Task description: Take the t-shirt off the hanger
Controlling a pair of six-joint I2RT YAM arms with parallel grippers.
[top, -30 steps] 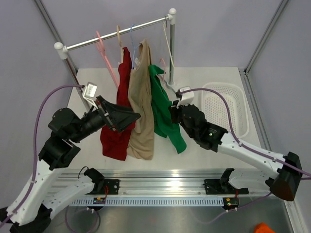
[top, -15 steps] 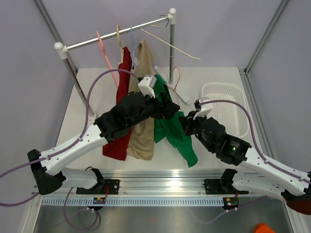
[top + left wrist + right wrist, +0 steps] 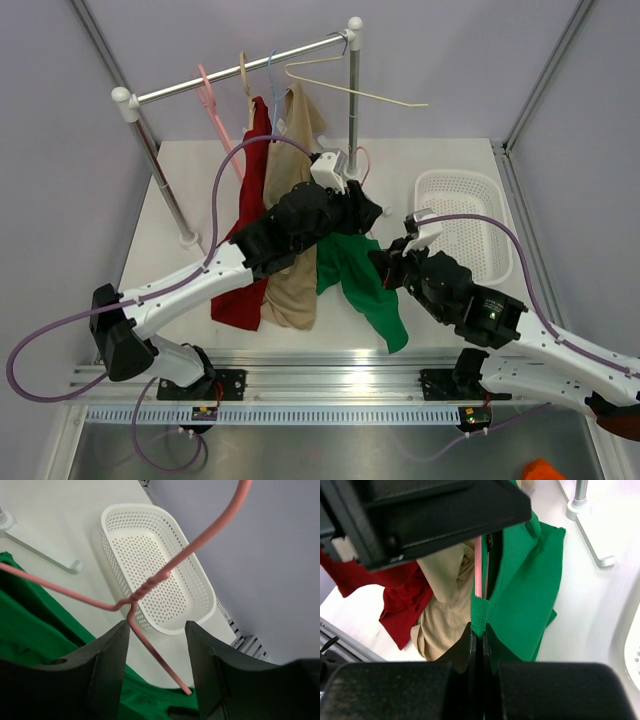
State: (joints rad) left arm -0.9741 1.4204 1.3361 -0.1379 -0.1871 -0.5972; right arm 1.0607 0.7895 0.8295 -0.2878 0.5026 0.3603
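Left arm's fingers [image 3: 107,670] stand apart on either side of the thin pink wire hanger [image 3: 165,575], just below its twisted neck, not pressing it. Right arm's fingers [image 3: 460,650] are clenched on a ribbed edge of the green fabric t-shirt [image 3: 525,580]. It hangs mid-scene, just right of the tan garment [image 3: 447,605] and left of the white perforated plastic basket [image 3: 150,560] on the pale surface [image 3: 450,160].

Basket [image 3: 465,190] right of t-shirt [image 3: 350,270]
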